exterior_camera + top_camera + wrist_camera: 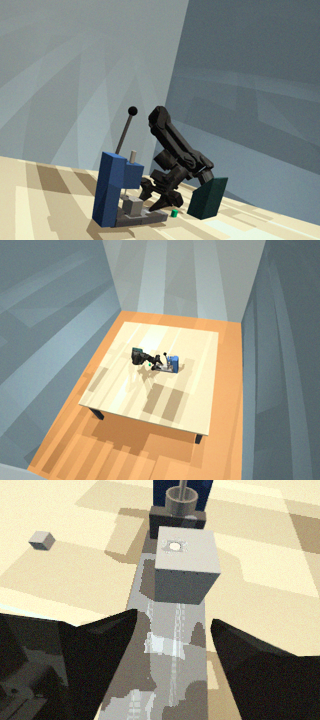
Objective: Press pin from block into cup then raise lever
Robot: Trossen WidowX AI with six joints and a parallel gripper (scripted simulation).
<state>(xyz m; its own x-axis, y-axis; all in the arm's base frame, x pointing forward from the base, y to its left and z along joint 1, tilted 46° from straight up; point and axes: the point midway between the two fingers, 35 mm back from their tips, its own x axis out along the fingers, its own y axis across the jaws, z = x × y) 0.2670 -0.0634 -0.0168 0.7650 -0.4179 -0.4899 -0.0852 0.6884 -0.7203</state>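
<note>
Jaws [160,365] [146,205] stand fairly wide, holding nothing, just short of the grey block [165,367] [132,206] [186,565].

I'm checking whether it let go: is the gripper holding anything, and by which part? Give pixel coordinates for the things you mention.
Nothing is held: the open black gripper [160,365] [146,204] [174,619] stands clear of the grey cubic block [132,206] [186,565].
</note>
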